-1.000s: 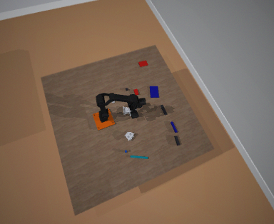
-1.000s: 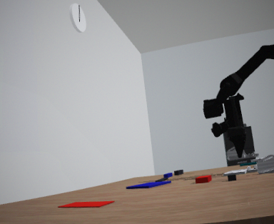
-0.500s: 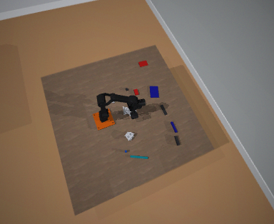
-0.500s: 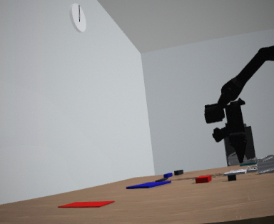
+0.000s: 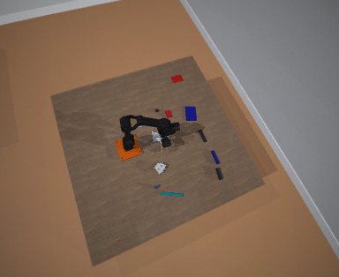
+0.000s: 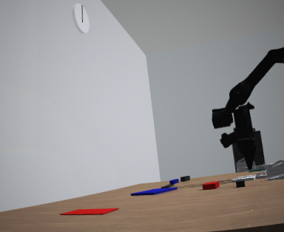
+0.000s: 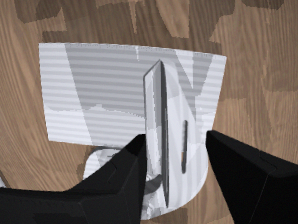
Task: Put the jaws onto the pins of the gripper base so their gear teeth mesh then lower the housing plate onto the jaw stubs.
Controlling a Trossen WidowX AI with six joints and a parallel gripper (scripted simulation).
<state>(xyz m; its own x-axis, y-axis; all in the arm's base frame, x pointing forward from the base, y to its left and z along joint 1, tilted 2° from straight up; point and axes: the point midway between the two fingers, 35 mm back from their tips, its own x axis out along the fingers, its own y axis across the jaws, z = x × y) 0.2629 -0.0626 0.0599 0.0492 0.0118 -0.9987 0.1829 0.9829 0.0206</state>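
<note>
My gripper [image 6: 250, 168] [image 7: 176, 139] points down and is shut on a white slotted part [image 7: 176, 107] with a long raised fin. It looks like a jaw, and it hangs between the fingertips above the table. Below it is a white part with a striped rectangular face [image 7: 90, 75] and a rounded section with holes, partly hidden by the left finger; it looks like the gripper base. Another white part with small holes [image 5: 160, 168] lies apart from the arm, perhaps the housing plate. The other jaw cannot be told apart. Pins and gear teeth are hidden.
The arm stands on an orange base plate [image 5: 123, 154]. Around lie a red block [image 5: 169, 114] [image 6: 211, 185], a blue plate [image 5: 191, 113] [image 6: 154, 191], a red plate [image 5: 177, 78] [image 6: 89, 211], a teal bar [image 5: 172, 194], a blue bar [image 5: 215, 157] and dark blocks.
</note>
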